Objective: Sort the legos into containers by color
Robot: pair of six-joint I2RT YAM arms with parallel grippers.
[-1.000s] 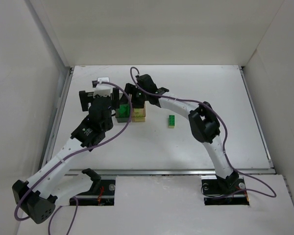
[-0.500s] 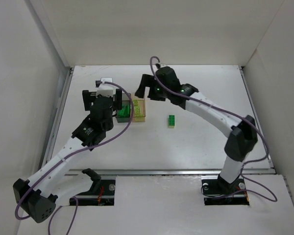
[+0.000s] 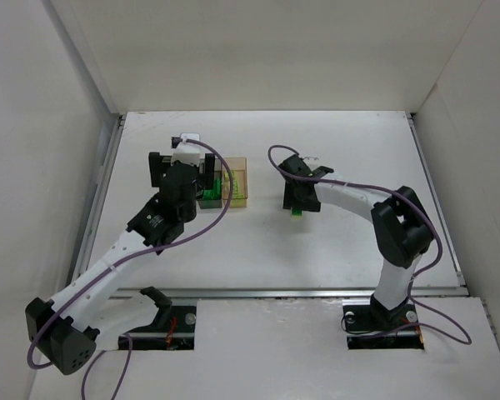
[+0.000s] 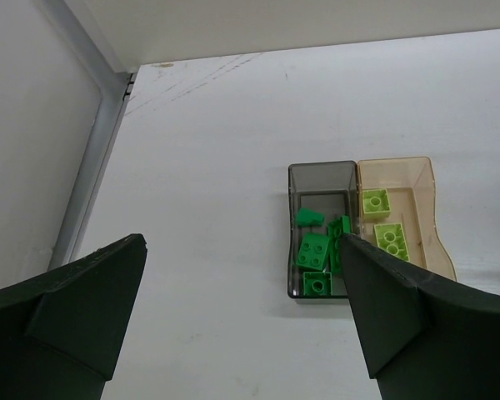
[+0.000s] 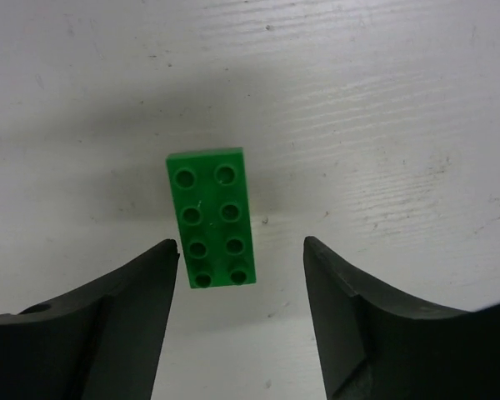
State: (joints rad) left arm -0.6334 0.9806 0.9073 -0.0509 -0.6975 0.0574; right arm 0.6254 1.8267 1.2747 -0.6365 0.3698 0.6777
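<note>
The smoky dark grey bin [image 4: 320, 171] holds several dark green legos [image 4: 315, 250]. The adjoining amber bin [image 4: 396, 170] holds two pale yellow-green legos [image 4: 389, 237]. Both bins show in the top view, grey [image 3: 208, 200] and amber [image 3: 237, 185]. My left gripper [image 4: 240, 242] is open and empty, above the table just left of the grey bin; it also shows in the top view [image 3: 182, 171]. A loose dark green eight-stud lego [image 5: 212, 217] lies flat on the table. My right gripper [image 5: 240, 246] is open right over it, its near end between the fingertips. In the top view the right gripper [image 3: 298, 200] hides most of this lego [image 3: 294, 213].
The white table [image 3: 358, 242] is boxed in by white walls at the back and sides. A metal rail [image 4: 92, 175] runs along its left edge. Purple cables loop over both arms.
My right gripper has swung from above the bins to the right and down over the loose green lego. My left gripper has shifted slightly right, towards the bins.
</note>
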